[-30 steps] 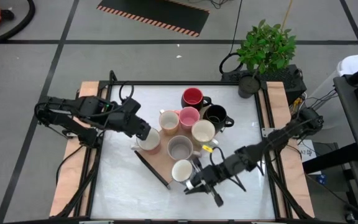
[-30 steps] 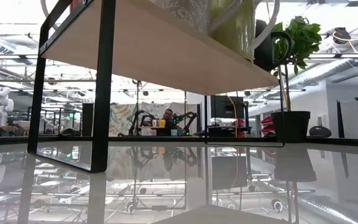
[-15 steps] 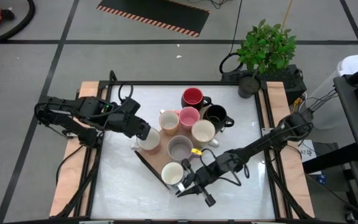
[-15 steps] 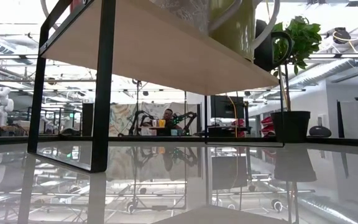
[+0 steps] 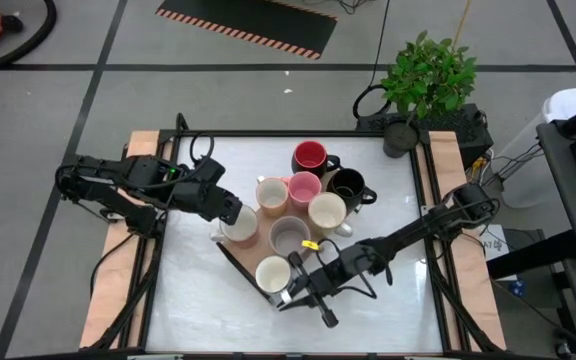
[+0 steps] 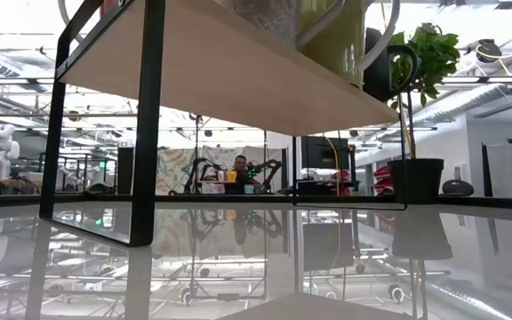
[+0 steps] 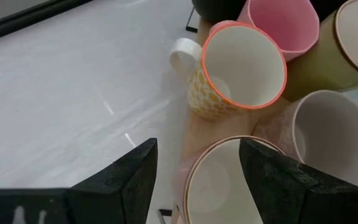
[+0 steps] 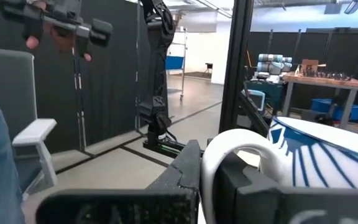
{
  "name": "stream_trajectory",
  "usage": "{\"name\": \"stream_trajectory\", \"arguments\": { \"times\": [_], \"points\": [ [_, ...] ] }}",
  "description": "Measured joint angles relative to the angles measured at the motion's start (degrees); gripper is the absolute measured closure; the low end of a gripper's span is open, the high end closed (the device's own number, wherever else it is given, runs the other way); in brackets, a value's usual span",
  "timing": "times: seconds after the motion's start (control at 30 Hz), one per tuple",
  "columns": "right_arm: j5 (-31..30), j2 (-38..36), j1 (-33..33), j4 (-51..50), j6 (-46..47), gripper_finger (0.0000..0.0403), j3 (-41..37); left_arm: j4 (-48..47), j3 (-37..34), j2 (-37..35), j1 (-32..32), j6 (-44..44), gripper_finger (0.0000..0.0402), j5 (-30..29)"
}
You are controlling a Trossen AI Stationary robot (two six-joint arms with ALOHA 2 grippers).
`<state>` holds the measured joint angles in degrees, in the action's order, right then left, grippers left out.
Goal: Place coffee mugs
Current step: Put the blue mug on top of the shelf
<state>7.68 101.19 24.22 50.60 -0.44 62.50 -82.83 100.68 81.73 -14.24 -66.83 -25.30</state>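
A wooden shelf (image 5: 250, 252) on black legs stands mid-table and carries several coffee mugs: red (image 5: 310, 156), black (image 5: 346, 184), pink (image 5: 304, 188), grey (image 5: 289, 238) and cream ones (image 5: 327, 212). My left gripper (image 5: 230, 213) is open over a cream mug (image 7: 219, 183) at the shelf's left side, one finger to each side of its rim. My right gripper (image 5: 294, 286) is shut on a white mug (image 5: 273, 275) with blue lines, over the shelf's near corner. My right gripper pinches the white mug's handle (image 8: 211, 163) between its two fingers (image 8: 182, 171). It comes in roughly level from the table's right and near side. The mug stands upright, mouth up; whether its base rests on the shelf I cannot tell.
A green plant in a black pot (image 5: 400, 136) stands at the table's far right corner. Bare white tabletop (image 5: 198, 300) lies left of the shelf and in front of it. In the low view the shelf (image 6: 238, 80) rises above the table. A person's hand (image 8: 58, 34) shows in the room beyond.
My right gripper has carried the white mug toward the table's left edge and a little down, rolling its wrist, to the shelf's near corner. The mug has stayed upright.
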Motion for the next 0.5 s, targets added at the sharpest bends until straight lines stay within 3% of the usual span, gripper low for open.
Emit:
{"name": "stream_trajectory", "arguments": {
  "times": [0.5],
  "points": [
    [-3.2, 0.0, -0.9, -1.7, -2.2, 0.0399, 0.0, 0.0, 0.0, 0.0, 0.0, -1.0, 0.017, 0.3]
  ]
}}
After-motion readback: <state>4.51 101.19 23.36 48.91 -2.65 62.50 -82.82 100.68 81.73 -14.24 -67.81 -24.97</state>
